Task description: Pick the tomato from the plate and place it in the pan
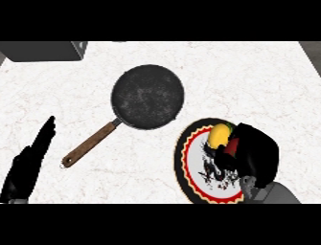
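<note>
A dark round pan lies mid-counter, its wooden handle running down to the left. To its lower right sits a plate with a black rim, red ring and white centre. On the plate's upper part lies a yellow item with a green tip, beside the red tomato. My right hand is over the plate's right side, fingers curled round the tomato and hiding part of it. My left hand rests open at the lower left, fingers straight and pointing up.
A grey box-shaped object stands at the counter's back left corner. The white marble counter ends at darker floor along both sides.
</note>
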Robot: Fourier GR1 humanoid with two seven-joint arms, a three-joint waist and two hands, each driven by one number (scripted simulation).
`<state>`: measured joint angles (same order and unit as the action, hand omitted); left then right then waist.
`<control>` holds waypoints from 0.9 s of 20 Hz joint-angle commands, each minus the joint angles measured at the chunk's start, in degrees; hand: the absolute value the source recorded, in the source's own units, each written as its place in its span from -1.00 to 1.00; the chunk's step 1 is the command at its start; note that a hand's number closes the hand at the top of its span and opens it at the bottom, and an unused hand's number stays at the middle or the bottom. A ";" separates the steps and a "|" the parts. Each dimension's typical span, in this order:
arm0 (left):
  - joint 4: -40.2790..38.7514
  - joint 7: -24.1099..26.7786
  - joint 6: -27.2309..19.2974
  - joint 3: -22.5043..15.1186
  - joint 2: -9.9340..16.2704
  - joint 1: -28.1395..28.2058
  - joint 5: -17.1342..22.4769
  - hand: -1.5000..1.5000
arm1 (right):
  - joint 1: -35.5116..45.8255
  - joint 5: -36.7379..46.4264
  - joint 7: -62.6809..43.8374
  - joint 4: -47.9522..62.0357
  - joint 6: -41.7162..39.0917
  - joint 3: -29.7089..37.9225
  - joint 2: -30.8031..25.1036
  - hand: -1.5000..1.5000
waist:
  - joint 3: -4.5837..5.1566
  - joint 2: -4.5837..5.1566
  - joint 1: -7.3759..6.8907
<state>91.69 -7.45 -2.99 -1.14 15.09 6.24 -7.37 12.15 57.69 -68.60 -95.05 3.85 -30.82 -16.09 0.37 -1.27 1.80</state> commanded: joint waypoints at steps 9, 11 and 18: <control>1.92 -4.57 1.33 -0.70 -0.78 -4.34 0.04 0.00 | 18.89 22.81 -7.27 2.03 -6.16 3.09 15.67 1.00 | -0.36 1.35 -2.42; -0.05 -1.59 1.50 -0.26 -0.71 -4.14 -0.21 0.00 | 22.71 18.30 -7.66 3.53 -5.81 4.33 15.82 1.00 | -0.34 1.41 -2.65; 1.47 -1.10 2.01 -1.43 -0.53 -3.89 -1.45 0.00 | 34.51 10.39 -1.47 25.06 8.30 13.77 16.02 1.00 | -0.38 2.08 -4.71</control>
<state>93.38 -7.87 -0.90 -2.16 14.71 4.22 -8.01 40.62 71.33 -64.02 -79.32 3.32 -20.02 -1.20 0.02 0.45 -2.20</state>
